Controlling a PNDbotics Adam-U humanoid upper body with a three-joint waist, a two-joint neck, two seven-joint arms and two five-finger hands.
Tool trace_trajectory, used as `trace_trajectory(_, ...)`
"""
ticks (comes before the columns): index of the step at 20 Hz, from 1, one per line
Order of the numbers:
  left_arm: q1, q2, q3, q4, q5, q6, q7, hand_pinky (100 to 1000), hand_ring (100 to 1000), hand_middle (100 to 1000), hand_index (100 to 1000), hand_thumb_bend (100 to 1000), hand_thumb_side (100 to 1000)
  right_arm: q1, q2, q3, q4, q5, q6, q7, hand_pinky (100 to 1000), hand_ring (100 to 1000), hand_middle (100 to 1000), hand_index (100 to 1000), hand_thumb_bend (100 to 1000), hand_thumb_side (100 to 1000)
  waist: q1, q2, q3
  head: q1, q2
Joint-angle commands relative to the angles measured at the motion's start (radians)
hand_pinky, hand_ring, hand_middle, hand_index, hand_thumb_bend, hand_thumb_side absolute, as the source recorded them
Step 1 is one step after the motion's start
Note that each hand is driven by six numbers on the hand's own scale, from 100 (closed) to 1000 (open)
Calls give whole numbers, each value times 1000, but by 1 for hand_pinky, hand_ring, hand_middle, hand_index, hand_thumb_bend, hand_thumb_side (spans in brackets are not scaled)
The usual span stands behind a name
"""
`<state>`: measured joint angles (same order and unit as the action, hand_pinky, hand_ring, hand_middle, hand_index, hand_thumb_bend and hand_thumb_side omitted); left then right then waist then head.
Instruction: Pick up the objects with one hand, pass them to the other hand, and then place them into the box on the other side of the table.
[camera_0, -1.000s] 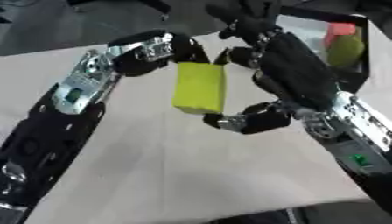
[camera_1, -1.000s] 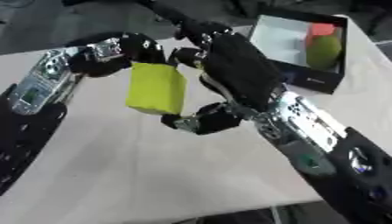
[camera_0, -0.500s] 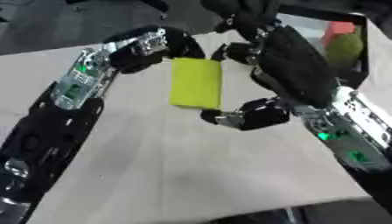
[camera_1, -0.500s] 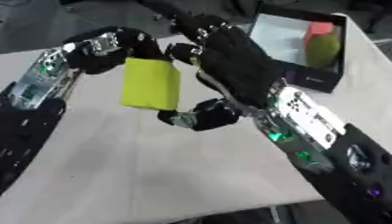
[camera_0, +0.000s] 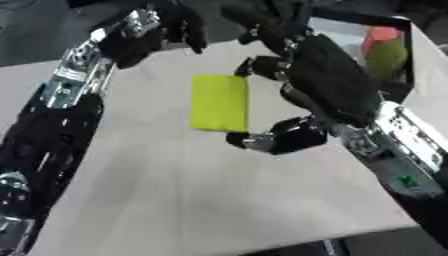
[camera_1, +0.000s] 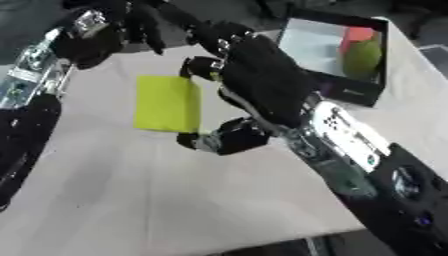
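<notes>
Now the handover looks done: my left hand, which a second ago was touching the yellow block, has pulled back up and away with its fingers hanging relaxed and holding nothing. My right hand has the block alone, pinched between thumb below and fingers at its top edge, held above the table. The box (already holding a green and a red item) sits just beyond, so I judge placing comes next.
</notes>
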<state>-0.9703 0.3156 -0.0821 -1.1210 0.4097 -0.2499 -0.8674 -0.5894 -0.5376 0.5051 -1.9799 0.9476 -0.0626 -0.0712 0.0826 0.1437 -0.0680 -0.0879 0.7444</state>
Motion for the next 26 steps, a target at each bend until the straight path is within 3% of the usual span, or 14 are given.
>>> trace_trajectory(1,10,160,60,-58,137,-95,-40,691,673,598,749,100,640,19,-100,-52,-20,-47,86,-6,659,757,1000,356,257,276,2,-21,12,-57,-15)
trace_trajectory(5,123,353,126,-204,396,-139,16,692,680,605,756,100,589,99,-237,-145,2,-104,258,-13,647,756,1000,357,278,241,18,-21,70,-166,-29)
trace_trajectory(9,285,456,213,-385,572,-155,89,689,678,607,759,100,579,174,-327,-278,180,-91,402,-78,624,753,1000,361,317,217,26,0,191,-306,-68)
trace_trajectory(14,449,439,330,-559,642,-130,135,687,672,607,763,100,588,228,-396,-471,439,-165,561,-250,581,750,1000,382,387,211,-5,41,359,-476,-140)
trace_trajectory(18,585,398,439,-634,618,-110,182,685,666,602,761,100,597,260,-440,-592,612,-255,654,-411,552,744,1000,454,454,241,-21,59,429,-558,-172)
trace_trajectory(20,646,373,484,-653,586,-100,202,685,665,601,761,100,605,275,-460,-625,689,-307,688,-468,561,759,1000,664,733,205,-23,62,438,-577,-176)
trace_trajectory(21,669,361,502,-660,567,-93,208,685,663,599,761,100,609,283,-468,-632,720,-335,697,-476,577,776,1000,764,910,319,-24,62,438,-584,-175)
trace_trajectory(22,687,352,515,-665,551,-86,214,685,662,599,761,100,615,289,-474,-635,742,-357,703,-475,600,793,1000,855,1000,483,-25,62,436,-588,-173)
trace_trajectory(23,701,342,528,-668,535,-76,219,685,662,598,760,100,619,296,-480,-636,754,-370,705,-468,618,799,1000,898,1000,580,-26,62,431,-589,-169)
trace_trajectory(26,712,324,549,-670,502,-44,230,686,660,596,760,100,625,310,-488,-632,742,-342,714,-440,651,796,1000,931,1000,627,-32,56,410,-585,-160)
